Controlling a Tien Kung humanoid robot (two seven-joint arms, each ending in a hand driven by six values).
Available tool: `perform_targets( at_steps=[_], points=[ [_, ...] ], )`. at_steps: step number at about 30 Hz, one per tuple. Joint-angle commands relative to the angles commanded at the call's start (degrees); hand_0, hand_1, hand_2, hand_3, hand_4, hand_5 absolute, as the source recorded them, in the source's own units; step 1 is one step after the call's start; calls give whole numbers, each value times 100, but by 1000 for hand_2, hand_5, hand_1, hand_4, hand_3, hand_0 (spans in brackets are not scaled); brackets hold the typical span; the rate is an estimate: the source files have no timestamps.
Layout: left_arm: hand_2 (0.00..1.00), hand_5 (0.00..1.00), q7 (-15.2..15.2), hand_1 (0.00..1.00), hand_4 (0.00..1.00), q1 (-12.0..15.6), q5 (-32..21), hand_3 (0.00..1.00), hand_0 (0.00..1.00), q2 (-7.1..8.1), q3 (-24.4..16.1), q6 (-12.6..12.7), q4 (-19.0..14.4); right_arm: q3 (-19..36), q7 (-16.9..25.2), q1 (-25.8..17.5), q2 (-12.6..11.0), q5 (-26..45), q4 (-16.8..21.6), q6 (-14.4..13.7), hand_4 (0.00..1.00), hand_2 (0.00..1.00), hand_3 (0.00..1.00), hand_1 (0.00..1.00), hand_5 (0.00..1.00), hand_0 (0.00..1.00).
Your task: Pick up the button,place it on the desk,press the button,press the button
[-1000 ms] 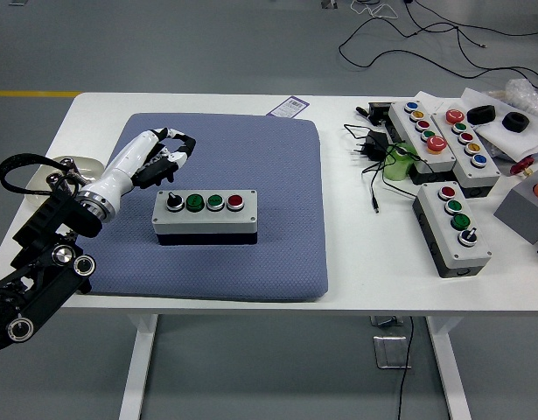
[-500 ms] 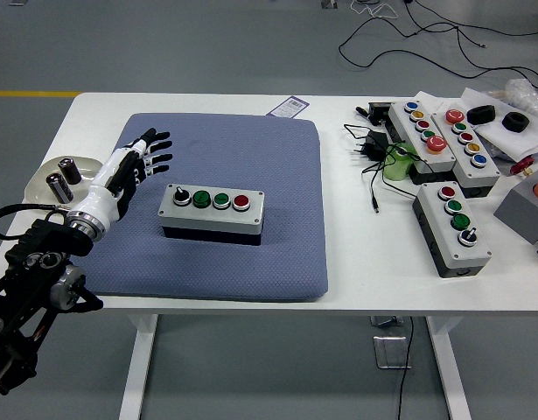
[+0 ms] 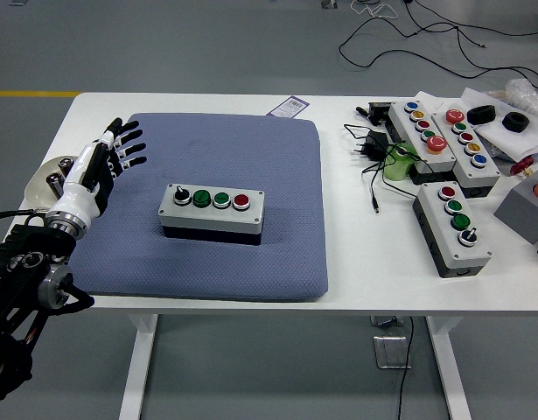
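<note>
A grey button box (image 3: pixel 213 212) lies on the blue-grey mat (image 3: pixel 225 149), near its middle. It carries a black knob, two green buttons and a red button in a row. My left hand (image 3: pixel 107 157) is white and black, with fingers spread and empty. It hovers over the mat's left edge, well left of the box and apart from it. My right arm is out of view.
Three more button boxes (image 3: pixel 452 229) (image 3: pixel 422 133) (image 3: pixel 467 143) lie at the table's right, with black cables and an adapter (image 3: pixel 371 145), a green cylinder (image 3: pixel 395 164), and black rings. A plate with small cylinders (image 3: pixel 52 175) sits by my left hand.
My left hand opened its fingers and drew back left. The box settled slightly to the right on the mat.
</note>
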Motion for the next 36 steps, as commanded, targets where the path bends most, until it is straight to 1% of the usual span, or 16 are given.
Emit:
perform_targets(
  at_steps=[2, 3, 8, 9, 23, 29, 36],
  points=[
    [850, 998, -25, 802, 626, 7, 2, 827, 717, 0, -19, 28, -1, 9, 1, 2, 0, -10, 0, -1, 320, 693, 639, 647, 189, 673],
    [855, 998, -39, 813, 631, 10, 1, 826, 736, 0, -29, 45, -2, 15, 2, 2, 0, -15, 0, -3, 320, 693, 639, 647, 189, 673],
    [855, 998, -68, 813, 631, 19, -5, 826, 736, -4, -46, 85, -7, 45, 4, 3, -1, -47, 0, -5, 320, 693, 639, 647, 189, 673],
    [859, 998, -73, 822, 624, 21, -9, 826, 749, -5, -46, 88, -6, 48, 3, 2, -2, -51, 0, -5, 320, 693, 639, 647, 189, 673],
    [865, 998, -98, 826, 630, 65, -39, 827, 761, -29, -60, 90, -1, 51, -9, 9, 1, -43, 0, -3, 320, 693, 639, 647, 189, 673],
    [854, 998, -54, 819, 634, 106, 18, 823, 756, -44, -139, -12, -14, 61, -15, -1, -1, -60, 0, 1, 320, 693, 639, 647, 189, 673],
    [852, 998, -24, 818, 634, 198, 105, 821, 754, -66, -364, -107, -60, 69, -20, -23, -1, -73, 0, 3, 320, 693, 639, 647, 189, 673]
  ],
)
